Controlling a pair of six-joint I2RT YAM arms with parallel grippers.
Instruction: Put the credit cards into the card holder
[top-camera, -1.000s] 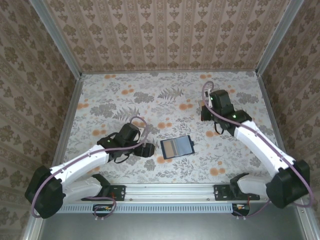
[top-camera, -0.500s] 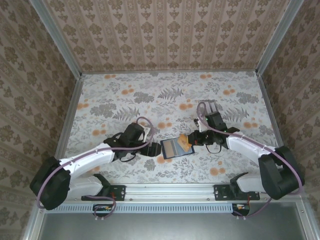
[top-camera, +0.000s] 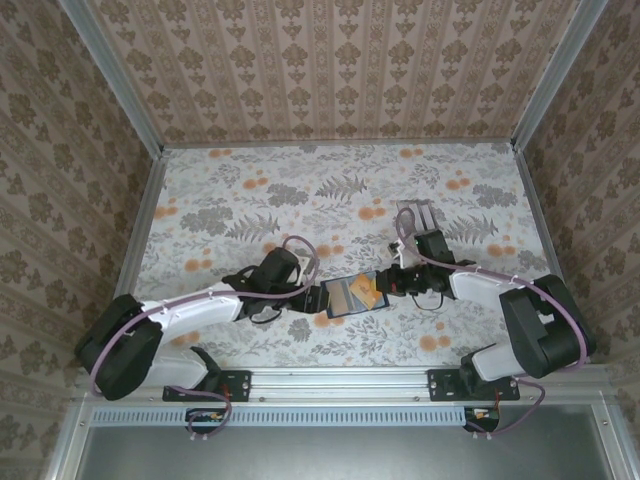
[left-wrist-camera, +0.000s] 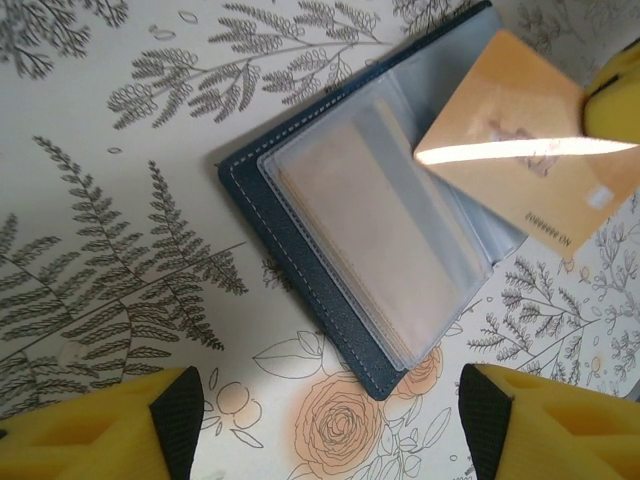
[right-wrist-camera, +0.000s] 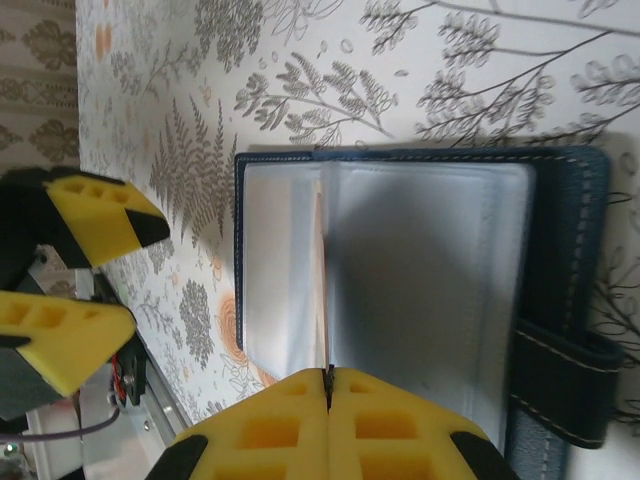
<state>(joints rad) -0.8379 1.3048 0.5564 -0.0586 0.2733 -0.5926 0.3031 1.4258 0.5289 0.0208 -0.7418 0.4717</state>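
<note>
My right claw (right-wrist-camera: 328, 385) pinches the gold credit card (left-wrist-camera: 520, 170) above the open card holder (left-wrist-camera: 320, 282) in the worktop's (top-camera: 300, 190) near half; left claw (left-wrist-camera: 330, 405) gapes empty. Keep the card flat, feeding its corner into a sleeve (left-wrist-camera: 380, 240).

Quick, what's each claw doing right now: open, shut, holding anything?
Left gripper: open, holding nothing.
Right gripper: shut on the card.
</note>
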